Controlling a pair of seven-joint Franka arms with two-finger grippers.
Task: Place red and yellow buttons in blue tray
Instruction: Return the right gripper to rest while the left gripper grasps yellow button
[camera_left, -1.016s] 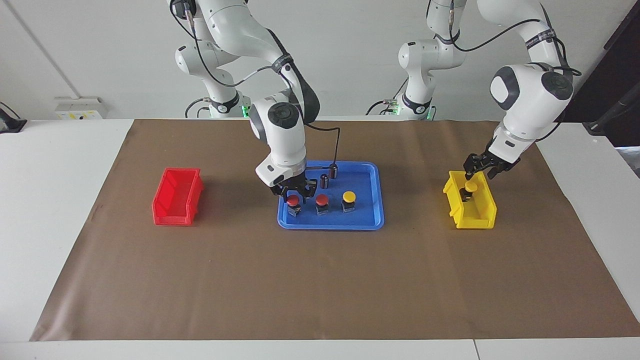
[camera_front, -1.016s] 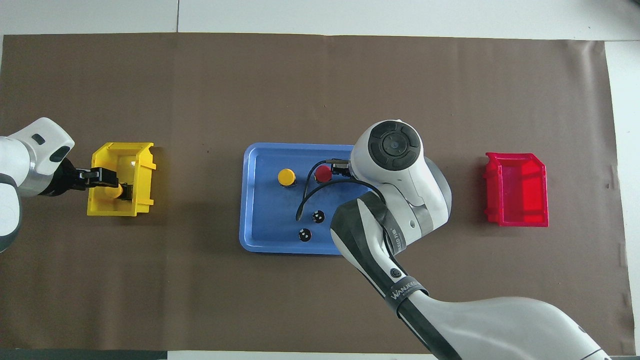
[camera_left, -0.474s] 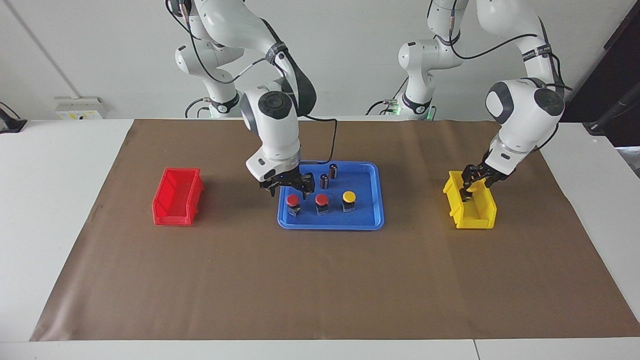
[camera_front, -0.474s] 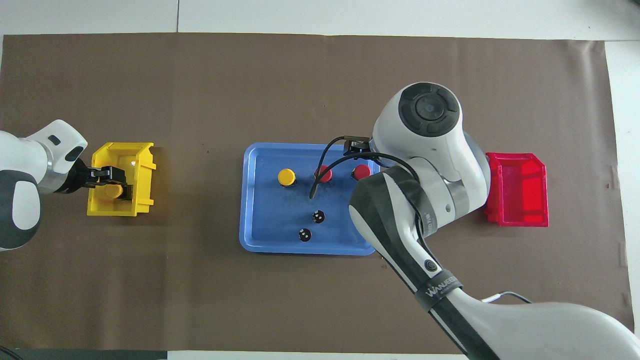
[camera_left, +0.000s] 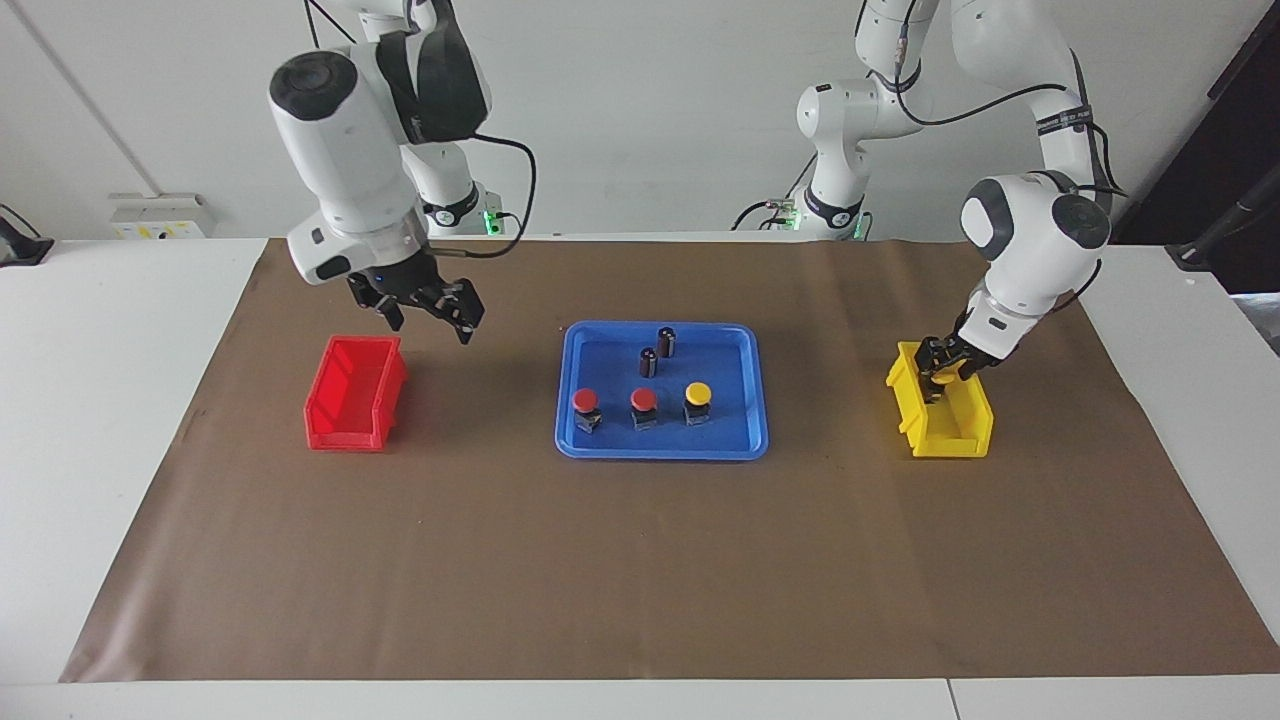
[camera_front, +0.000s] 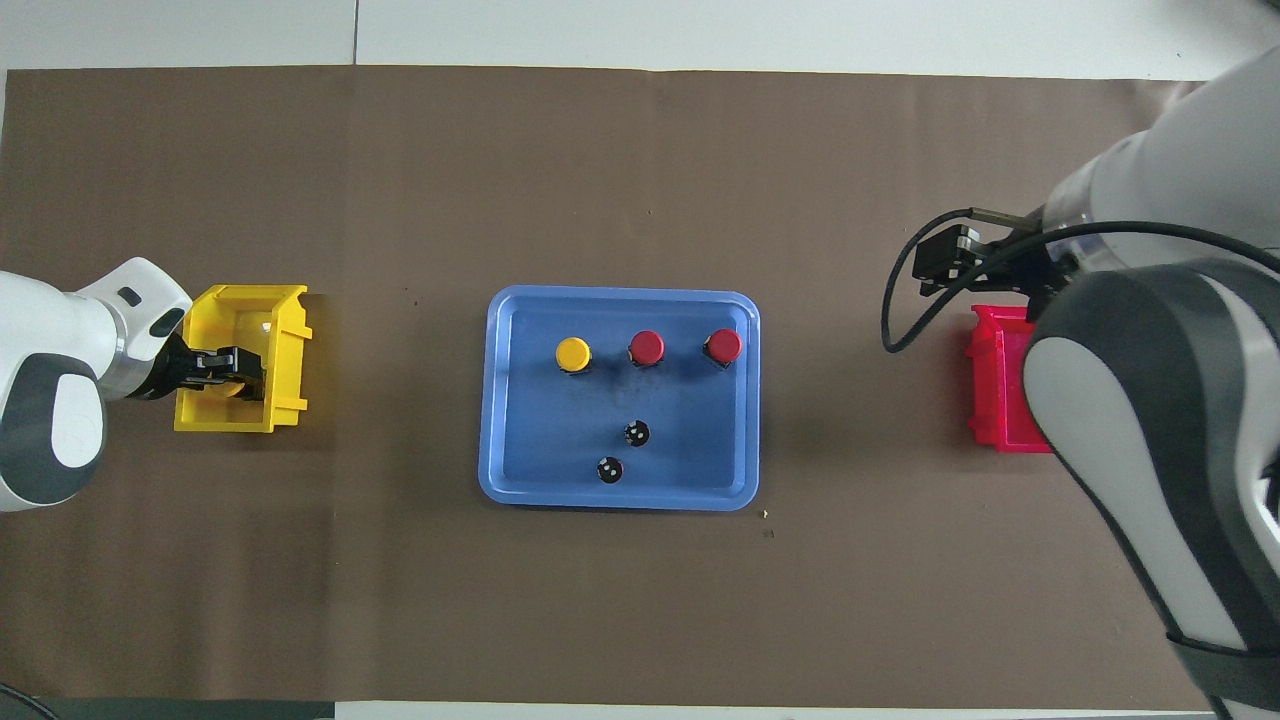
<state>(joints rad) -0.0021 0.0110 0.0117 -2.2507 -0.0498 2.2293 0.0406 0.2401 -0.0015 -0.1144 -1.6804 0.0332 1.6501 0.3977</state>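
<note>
So I've got two red mushroom-cap push buttons (camera_left: 586, 401) (camera_left: 644, 400) and one yellow one (camera_left: 698, 393) lined up along the shallow blue plastic tray (camera_left: 752, 442)'s edge farthest from the robots. My right gripper (camera_left: 428, 308) hangs spread open and empty over the brown mat, just beside the red plastic bin (camera_left: 352, 395)'s corner farthest from the robots. The left gripper (camera_left: 944, 366) is down inside the yellow plastic bin (camera_left: 945, 425) around the last yellow button (camera_front: 228, 384); can't tell if it's actually clamped yet.

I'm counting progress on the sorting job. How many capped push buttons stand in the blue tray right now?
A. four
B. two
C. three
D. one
C. The blue tray holds two red buttons and one yellow button in a row; the fourth button is in the yellow bin, where the left gripper reaches.
</note>
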